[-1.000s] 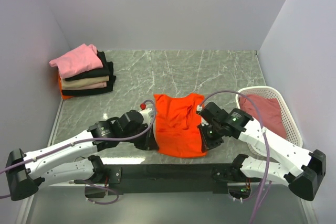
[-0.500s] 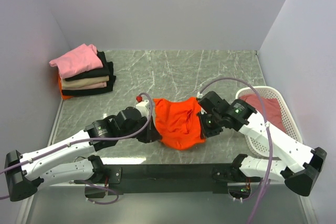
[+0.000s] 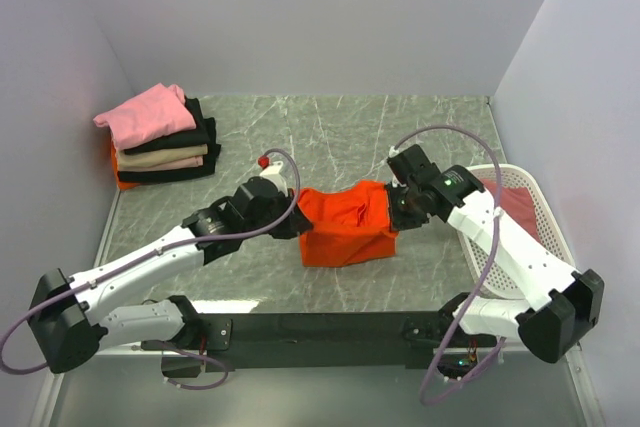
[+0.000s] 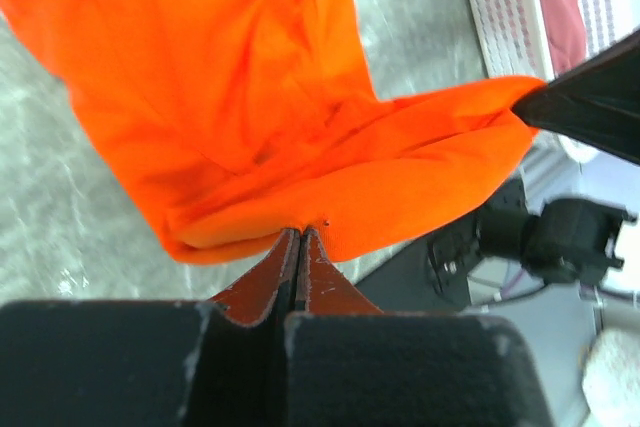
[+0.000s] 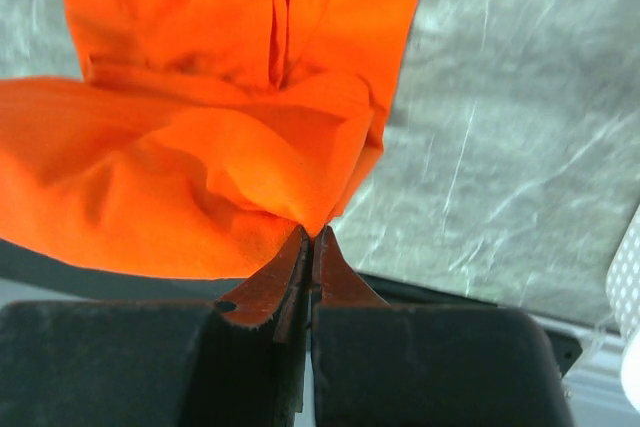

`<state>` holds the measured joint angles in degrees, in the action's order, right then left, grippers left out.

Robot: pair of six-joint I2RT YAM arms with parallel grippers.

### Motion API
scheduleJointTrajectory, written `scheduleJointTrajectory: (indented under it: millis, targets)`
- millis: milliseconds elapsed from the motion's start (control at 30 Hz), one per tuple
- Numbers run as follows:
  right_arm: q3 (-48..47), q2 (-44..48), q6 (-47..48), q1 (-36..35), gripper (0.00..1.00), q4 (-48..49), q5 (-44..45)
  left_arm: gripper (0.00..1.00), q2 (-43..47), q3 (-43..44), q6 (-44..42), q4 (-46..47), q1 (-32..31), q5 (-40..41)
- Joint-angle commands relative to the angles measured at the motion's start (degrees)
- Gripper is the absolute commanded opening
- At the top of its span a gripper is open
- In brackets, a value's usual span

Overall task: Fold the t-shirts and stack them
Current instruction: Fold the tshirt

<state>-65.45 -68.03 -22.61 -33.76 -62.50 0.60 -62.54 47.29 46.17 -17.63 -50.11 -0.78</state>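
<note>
The bright orange t-shirt [image 3: 345,224] lies mid-table, doubled over on itself. My left gripper [image 3: 297,217] is shut on its left edge; the wrist view shows the pinched orange cloth [image 4: 300,127] at my left gripper [image 4: 300,231]. My right gripper [image 3: 393,209] is shut on its right edge; the orange cloth [image 5: 200,147] bunches at my right gripper [image 5: 310,234]. Both hold the near hem lifted over the rest of the shirt. A stack of folded shirts [image 3: 160,137], pink on top, then black and beige, sits at the far left. A dusty rose-red shirt [image 3: 515,209] lies in the basket.
A white lattice basket [image 3: 545,212] stands at the right edge, close to my right arm. Grey walls close in the left, back and right sides. A black rail [image 3: 320,327] runs along the near edge.
Both grippers have carried the shirt's near hem away from the bases, toward the back, folding the orange shirt over itself into a shorter, wider shape.
</note>
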Motion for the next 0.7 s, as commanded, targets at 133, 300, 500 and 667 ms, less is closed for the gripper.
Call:
scheduleJointTrajectory:
  millis: [133,300,500,667]
  targets:
    - [-5.21,-7.11,3.63,2.47,0.00,8.79,-1.73,0.01,-4.25,3.69,-3.72,7.16,6.33,-4.23]
    - [-8.81,-12.81,4.68,4.13,0.00,10.20,-2.01,0.00,-7.59,4.30,-4.86,8.57,9.23,-6.25]
    - [-12.59,-18.97,6.00,6.25,0.00,11.08,-2.62,0.00,-10.84,5.45,-5.92,10.15,12.92,-8.01]
    - [-14.44,-22.40,7.31,8.18,0.00,11.79,-3.68,0.01,-14.96,6.23,-6.36,12.62,16.00,-9.94]
